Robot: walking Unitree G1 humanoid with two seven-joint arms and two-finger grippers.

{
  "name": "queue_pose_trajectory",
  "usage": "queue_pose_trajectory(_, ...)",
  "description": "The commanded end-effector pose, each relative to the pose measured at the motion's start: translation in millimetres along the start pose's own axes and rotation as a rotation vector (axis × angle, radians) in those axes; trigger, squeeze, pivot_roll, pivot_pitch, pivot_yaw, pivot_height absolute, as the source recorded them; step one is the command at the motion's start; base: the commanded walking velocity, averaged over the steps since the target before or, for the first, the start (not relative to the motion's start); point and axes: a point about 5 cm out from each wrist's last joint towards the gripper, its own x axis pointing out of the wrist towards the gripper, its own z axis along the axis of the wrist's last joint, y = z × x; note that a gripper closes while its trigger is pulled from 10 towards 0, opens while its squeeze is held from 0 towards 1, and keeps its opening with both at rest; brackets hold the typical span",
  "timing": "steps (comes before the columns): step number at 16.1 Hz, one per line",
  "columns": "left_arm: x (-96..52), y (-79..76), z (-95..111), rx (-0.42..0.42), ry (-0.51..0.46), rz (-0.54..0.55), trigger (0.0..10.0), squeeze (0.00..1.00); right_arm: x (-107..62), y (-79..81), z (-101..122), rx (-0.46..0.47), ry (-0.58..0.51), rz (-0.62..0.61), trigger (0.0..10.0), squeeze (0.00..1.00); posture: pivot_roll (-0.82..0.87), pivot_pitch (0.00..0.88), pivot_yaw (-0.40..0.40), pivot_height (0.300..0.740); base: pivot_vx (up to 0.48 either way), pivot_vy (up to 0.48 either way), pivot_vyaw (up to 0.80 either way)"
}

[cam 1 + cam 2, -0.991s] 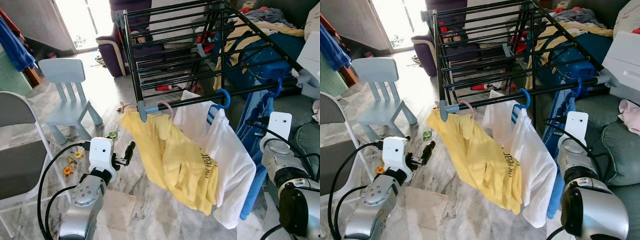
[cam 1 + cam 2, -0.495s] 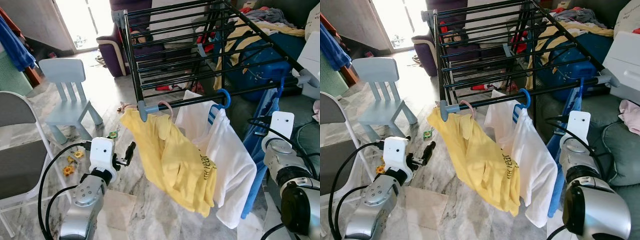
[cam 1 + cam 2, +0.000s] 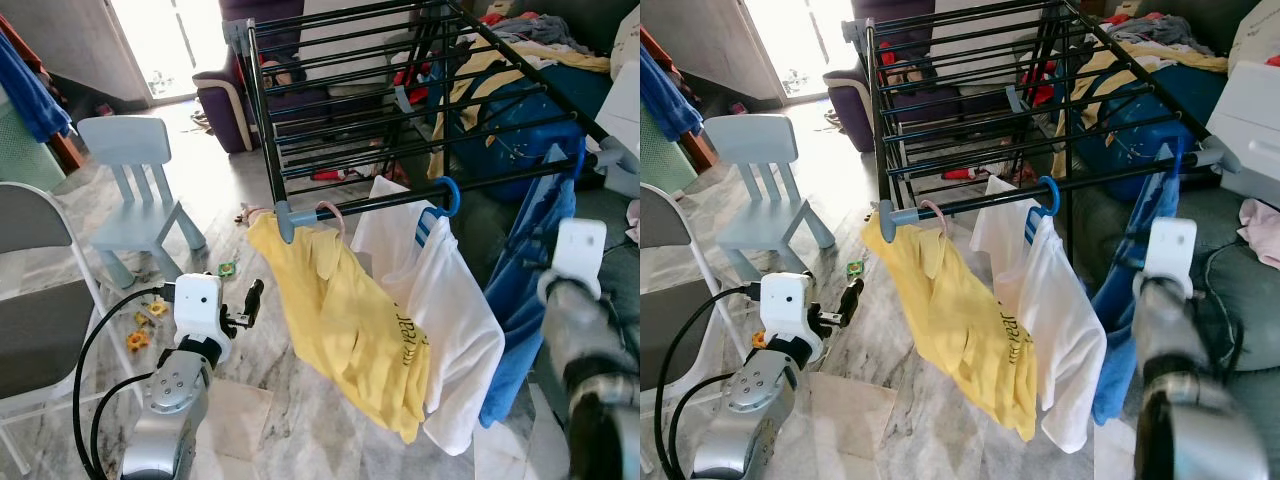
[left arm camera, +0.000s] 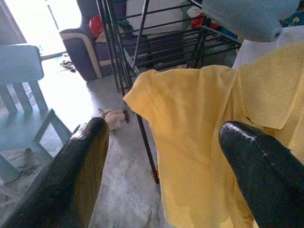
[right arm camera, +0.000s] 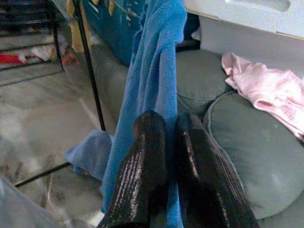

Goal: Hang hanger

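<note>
A black drying rack (image 3: 400,95) stands in front of me. On its front rail hang a yellow shirt (image 3: 350,320) on a pink hanger (image 3: 330,210) and a white shirt (image 3: 450,310) on a blue hanger (image 3: 447,192). To the right, a blue garment (image 3: 530,280) hangs down from the rail's right end. My right gripper (image 5: 168,118) is shut on this blue cloth (image 5: 159,71); its arm (image 3: 580,300) is blurred. My left gripper (image 3: 245,300) is low on the left with its fingers (image 4: 80,171) wide open, pointing at the yellow shirt and holding nothing.
A light blue child's chair (image 3: 135,190) and a grey folding chair (image 3: 40,320) stand to the left, with small toys (image 3: 140,335) on the marble floor. A purple sofa (image 3: 225,95) is behind the rack. Grey cushions (image 5: 251,156) with a pink cloth (image 5: 266,90) lie to the right.
My right arm has risen and moved right, lifting the blue garment higher against the rail's right end. The left gripper has drifted slightly left.
</note>
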Motion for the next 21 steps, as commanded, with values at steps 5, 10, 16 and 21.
queue_pose_trajectory(5, 7.0, -0.2, 5.6, -0.005, -0.022, 0.009, 10.0, 0.0, -28.0, 10.2, -32.2, 0.007, -0.027, 0.044, 10.0, 0.0, -0.1, 0.0, 0.085, 0.74, 0.0, 0.0, 0.0)
queue_pose_trajectory(10, 7.6, 1.3, 4.3, 0.003, -0.02, 0.012, 10.0, 0.0, -39.4, 22.1, -19.7, 0.014, -0.107, 0.087, 10.0, 0.0, -0.1, 0.0, 0.083, 0.74, 0.0, 0.0, 0.0)
queue_pose_trajectory(16, 9.1, 2.3, 4.0, 0.003, -0.019, 0.023, 10.0, 0.0, -41.3, 24.3, -11.4, 0.028, -0.11, 0.091, 10.0, 0.0, -0.1, 0.0, 0.078, 0.74, -0.086, 0.0, 0.0)
queue_pose_trajectory(21, 10.6, 1.2, 4.4, 0.001, -0.022, 0.026, 10.0, 0.0, -41.2, 25.6, -11.0, 0.028, -0.096, 0.097, 10.0, 0.0, -0.1, 0.0, 0.072, 0.74, -0.275, 0.0, 0.0)
